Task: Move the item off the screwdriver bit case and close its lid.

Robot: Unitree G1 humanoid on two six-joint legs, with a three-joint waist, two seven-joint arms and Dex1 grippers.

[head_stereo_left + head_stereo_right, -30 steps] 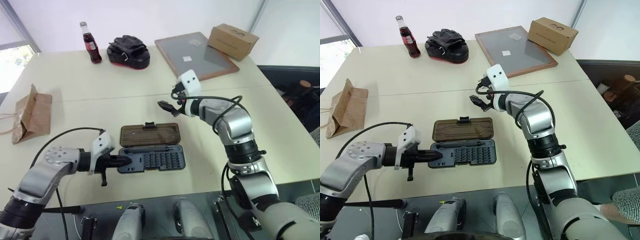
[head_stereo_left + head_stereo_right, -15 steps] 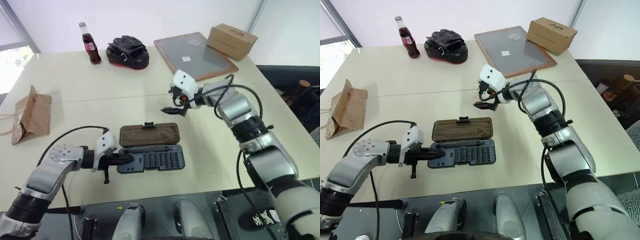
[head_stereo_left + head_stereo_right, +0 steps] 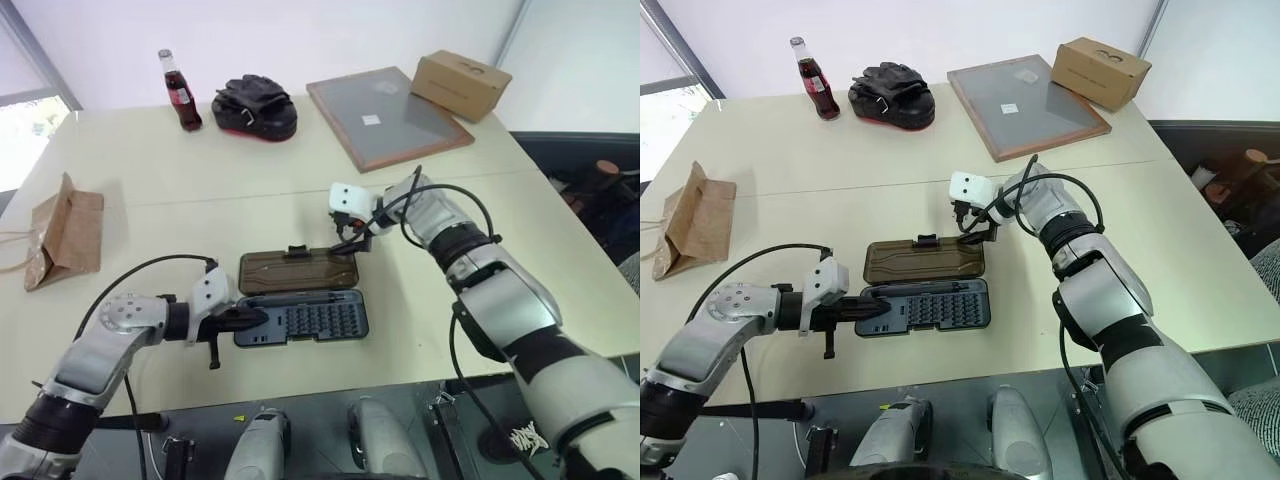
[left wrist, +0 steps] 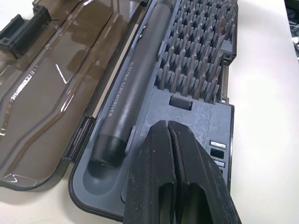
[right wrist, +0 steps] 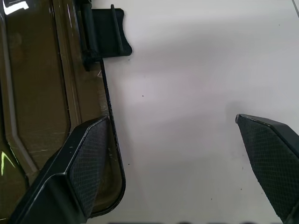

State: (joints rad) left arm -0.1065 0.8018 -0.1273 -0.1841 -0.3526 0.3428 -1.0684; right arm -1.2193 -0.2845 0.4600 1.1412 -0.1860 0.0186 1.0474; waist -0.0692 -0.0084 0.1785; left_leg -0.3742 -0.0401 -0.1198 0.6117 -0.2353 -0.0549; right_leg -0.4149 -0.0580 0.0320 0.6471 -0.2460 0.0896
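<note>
- My right end effector has dropped to the translucent smoky-brown plastic lid's far corner, fingers spread wide, grasping nothing.
- My left end effector, clenched empty, presses the flat dark grey bit case.

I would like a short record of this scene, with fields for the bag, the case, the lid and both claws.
bag: paper bag lies at the table's left edge, apart from the case
case: screwdriver bit case open, tray of bits showing
lid: lid folded flat on the table behind the tray
left claw: left claw shut, tips pressing on the tray's left end
right claw: right claw open, at the lid's right far corner
</note>
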